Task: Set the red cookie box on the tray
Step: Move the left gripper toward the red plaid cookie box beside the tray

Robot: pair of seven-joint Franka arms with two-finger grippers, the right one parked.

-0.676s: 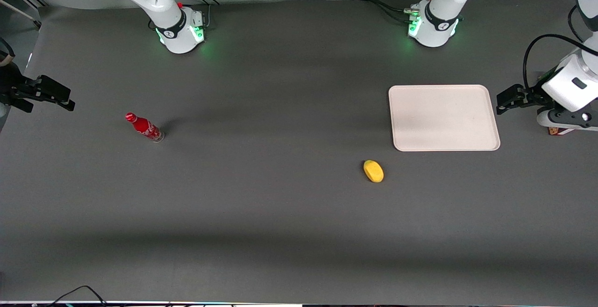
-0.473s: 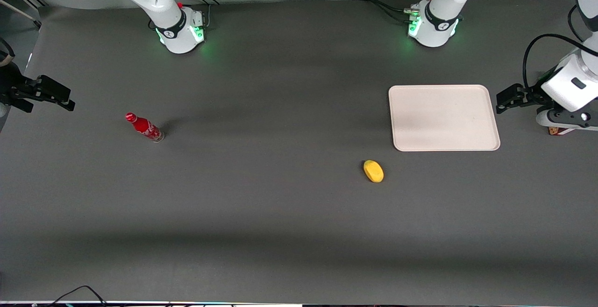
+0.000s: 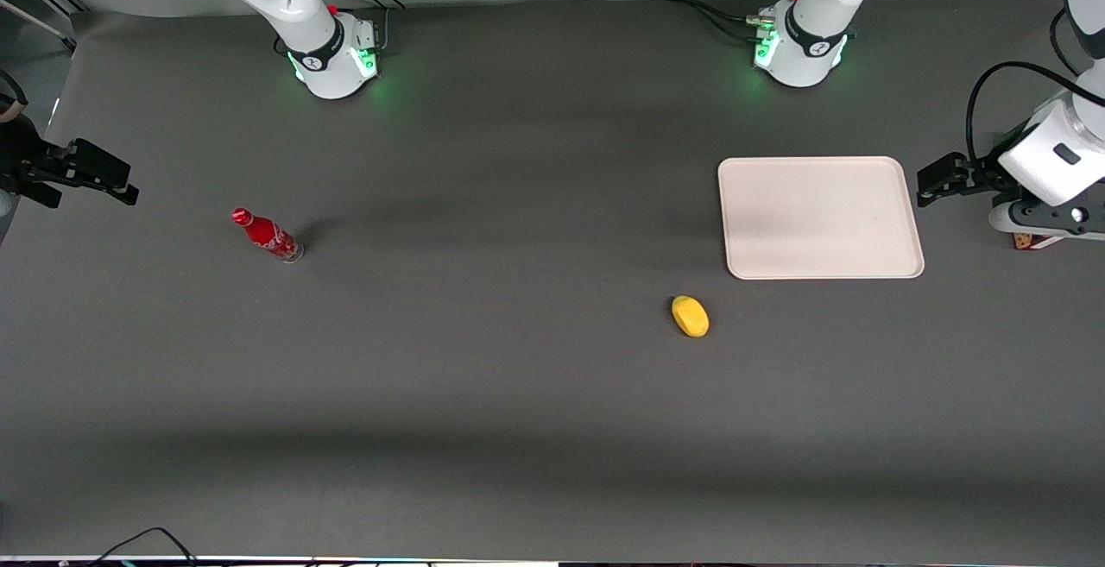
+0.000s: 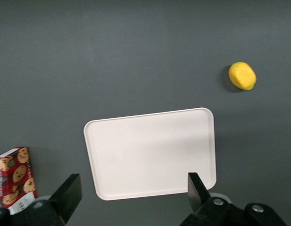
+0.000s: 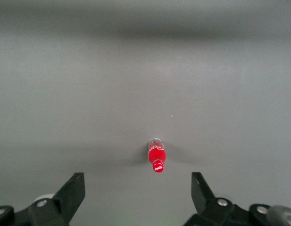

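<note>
The surface [image 3: 518, 394] is a wide dark-grey mat. On it, toward the working arm's end, lies the tray [image 3: 820, 217], flat and bare. The end effector [image 3: 937, 180] hangs above the surface just beside the tray's short edge, its fingers [image 4: 70, 190] spread wide and holding nothing.

The box [image 4: 13, 175] lies flat on the surface beside that same short edge of the tray, apart from it and almost under the arm; in the front view only a corner [image 3: 1025, 241] peeps out below the wrist. In the wrist view its long axis runs roughly along the tray's short edge, tilted only slightly, with the white label end nearest the end effector's body.

Smaller things: a yellow fruit [image 3: 690, 316] nearer the front camera than the tray, and a red bottle [image 3: 266, 235] toward the parked arm's end.

Risks, as I judge them: the box sits off the centre of the fingers' span, so a straight descent could strike its top or nudge it against the tray. Closing along the long axis would probably exceed the opening; the fingers should straddle the narrow width.
</note>
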